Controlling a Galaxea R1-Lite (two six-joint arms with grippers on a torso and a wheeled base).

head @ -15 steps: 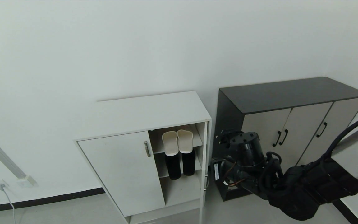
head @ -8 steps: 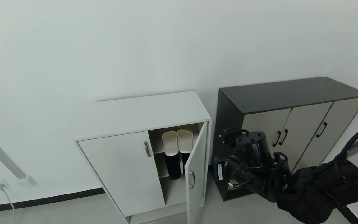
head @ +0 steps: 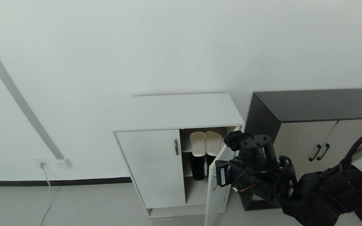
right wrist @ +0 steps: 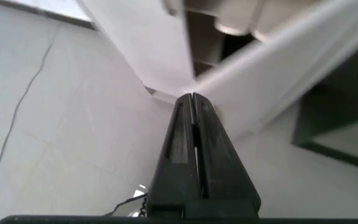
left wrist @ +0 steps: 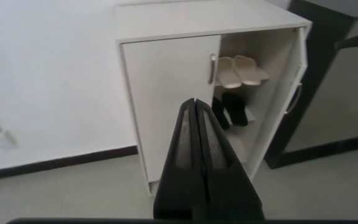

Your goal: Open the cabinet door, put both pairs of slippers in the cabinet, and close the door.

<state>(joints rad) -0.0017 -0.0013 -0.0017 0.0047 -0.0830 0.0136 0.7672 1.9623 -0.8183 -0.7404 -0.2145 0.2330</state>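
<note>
cabinet (head: 181,110) door (head: 218,179) half open | white slippers (head: 205,142) inside, black slippers (head: 197,166) at their 6 o'clock | left gripper (left wrist: 194,102) pressed together | right gripper (right wrist: 193,96) pressed together, 3 o'clock of white slippers

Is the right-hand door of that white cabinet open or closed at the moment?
Partly open. The white cabinet's right door stands swung out at an angle, leaving a gap that shows cream slippers above black slippers.

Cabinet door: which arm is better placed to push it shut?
Right. The right gripper is close beside the half-open door; the left gripper hangs farther back, facing the cabinet front.
</note>
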